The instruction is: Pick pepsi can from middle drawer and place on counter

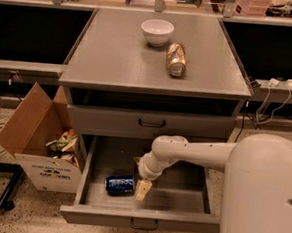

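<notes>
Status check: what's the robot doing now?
Gripper down in open grey metal middle drawer. Small blue pepsi can lying beside it, not lifted. Nothing between them.

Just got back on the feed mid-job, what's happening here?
The arm reaches into the open middle drawer, with the gripper low over its floor, just right of the pepsi can. The can lies on its side near the drawer's left front, not yet lifted. On the counter above sit a white bowl and a gold can.
</notes>
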